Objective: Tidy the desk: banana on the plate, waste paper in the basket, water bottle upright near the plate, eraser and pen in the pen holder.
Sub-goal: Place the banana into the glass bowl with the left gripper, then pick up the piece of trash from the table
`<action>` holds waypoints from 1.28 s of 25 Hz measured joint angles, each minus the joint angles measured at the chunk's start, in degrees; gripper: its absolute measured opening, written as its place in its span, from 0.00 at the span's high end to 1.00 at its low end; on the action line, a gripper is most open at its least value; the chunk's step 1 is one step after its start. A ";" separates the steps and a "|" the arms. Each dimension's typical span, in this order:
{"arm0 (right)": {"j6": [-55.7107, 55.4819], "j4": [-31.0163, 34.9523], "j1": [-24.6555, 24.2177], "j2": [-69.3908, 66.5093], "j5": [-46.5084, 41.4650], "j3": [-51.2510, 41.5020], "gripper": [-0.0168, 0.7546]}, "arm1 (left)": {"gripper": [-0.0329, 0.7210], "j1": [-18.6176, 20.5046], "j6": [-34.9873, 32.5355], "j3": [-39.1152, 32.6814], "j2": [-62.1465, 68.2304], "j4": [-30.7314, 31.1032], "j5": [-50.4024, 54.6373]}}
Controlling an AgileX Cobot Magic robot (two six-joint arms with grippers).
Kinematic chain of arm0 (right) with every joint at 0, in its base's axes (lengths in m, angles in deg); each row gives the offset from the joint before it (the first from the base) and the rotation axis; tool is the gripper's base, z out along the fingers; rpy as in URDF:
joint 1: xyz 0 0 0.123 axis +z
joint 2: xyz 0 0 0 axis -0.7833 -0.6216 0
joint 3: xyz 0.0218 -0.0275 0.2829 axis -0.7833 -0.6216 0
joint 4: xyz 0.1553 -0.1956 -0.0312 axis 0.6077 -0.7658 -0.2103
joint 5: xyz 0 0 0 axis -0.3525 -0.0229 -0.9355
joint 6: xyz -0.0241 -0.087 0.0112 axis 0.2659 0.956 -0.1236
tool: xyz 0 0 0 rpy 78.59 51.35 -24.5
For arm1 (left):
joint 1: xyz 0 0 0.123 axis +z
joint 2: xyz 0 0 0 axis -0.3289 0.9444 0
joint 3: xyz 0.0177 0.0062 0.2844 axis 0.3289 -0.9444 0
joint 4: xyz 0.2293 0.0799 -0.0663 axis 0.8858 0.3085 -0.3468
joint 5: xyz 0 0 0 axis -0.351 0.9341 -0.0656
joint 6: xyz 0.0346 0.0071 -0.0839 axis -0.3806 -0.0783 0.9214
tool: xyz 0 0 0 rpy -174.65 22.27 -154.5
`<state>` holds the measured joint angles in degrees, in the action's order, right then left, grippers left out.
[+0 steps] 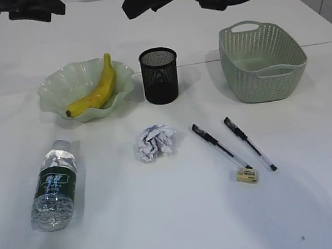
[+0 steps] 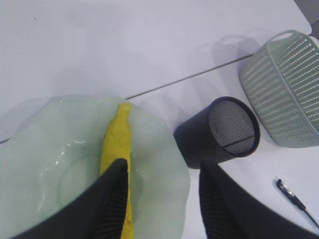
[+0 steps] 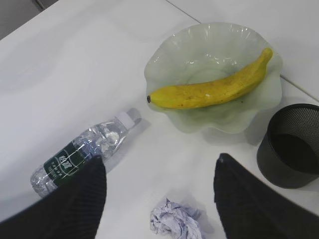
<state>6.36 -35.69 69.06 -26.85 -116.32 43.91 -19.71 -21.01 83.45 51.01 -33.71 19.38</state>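
A yellow banana (image 1: 96, 91) lies in the pale green wavy plate (image 1: 52, 85) at the back left. Crumpled waste paper (image 1: 155, 142) sits mid-table. The water bottle (image 1: 54, 186) lies on its side at the front left. Two black pens (image 1: 218, 145) (image 1: 250, 143) and a small eraser (image 1: 247, 175) lie at the right. The black mesh pen holder (image 1: 159, 74) stands beside the plate, and the green basket (image 1: 261, 61) is at the back right. My left gripper (image 2: 163, 169) hangs open above the plate, with the banana (image 2: 117, 134) by its left finger. My right gripper (image 3: 159, 162) is open and empty, high above the desk.
The desk is white, with a seam running across behind the plate and pen holder. Both arms hang at the top edge of the exterior view, well above the objects. The pen holder (image 2: 224, 132) and basket (image 2: 286, 94) lie to the right of my left gripper.
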 joint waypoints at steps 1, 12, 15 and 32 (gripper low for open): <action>0.00 -0.29 0.00 0.00 0.00 0.00 0.33 | 0.52 0.14 0.11 0.00 -0.93 0.23 0.98; 0.00 -7.33 0.00 0.00 -4.81 0.00 0.33 | 0.52 0.40 0.23 0.00 -13.67 0.74 4.00; 0.00 -9.81 0.00 0.00 -7.11 0.00 0.33 | 0.52 0.40 0.31 0.00 -18.49 0.74 4.99; -2.56 -18.92 0.00 0.00 -11.64 0.00 0.33 | 0.52 0.40 5.98 0.82 -44.88 6.98 6.33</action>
<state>3.80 -54.62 69.06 -26.85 -127.96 43.91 -19.31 -15.03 84.26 6.13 -26.73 25.71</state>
